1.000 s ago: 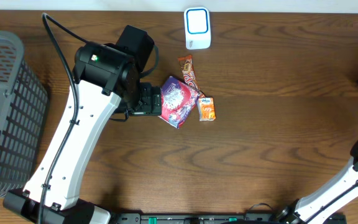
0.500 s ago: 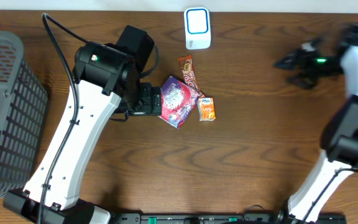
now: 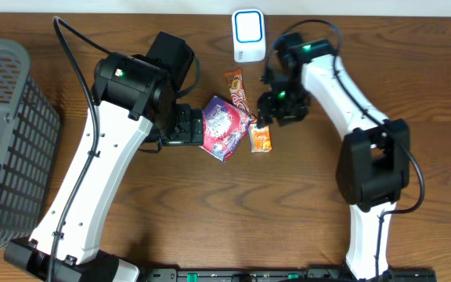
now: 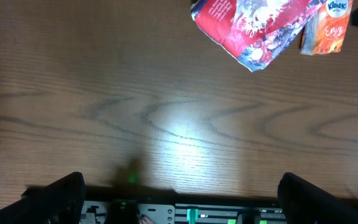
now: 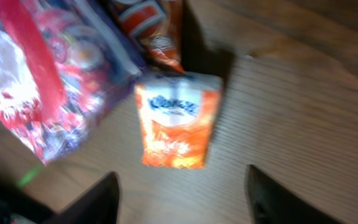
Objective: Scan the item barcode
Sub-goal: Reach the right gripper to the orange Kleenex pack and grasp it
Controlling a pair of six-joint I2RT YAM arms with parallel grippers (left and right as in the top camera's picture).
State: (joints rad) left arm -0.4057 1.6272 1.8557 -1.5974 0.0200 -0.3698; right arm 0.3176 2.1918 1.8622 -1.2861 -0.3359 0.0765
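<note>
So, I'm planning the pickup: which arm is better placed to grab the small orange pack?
Right. The right gripper hovers open over the orange pack; the left gripper is just to the left of the purple bag.

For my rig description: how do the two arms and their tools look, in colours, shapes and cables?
The left arm and the right arm have white, rounded shells and black joints, each with a small green light. A thin black cable loops from each. The left tool and the right tool are black, with two dark fingers.
</note>
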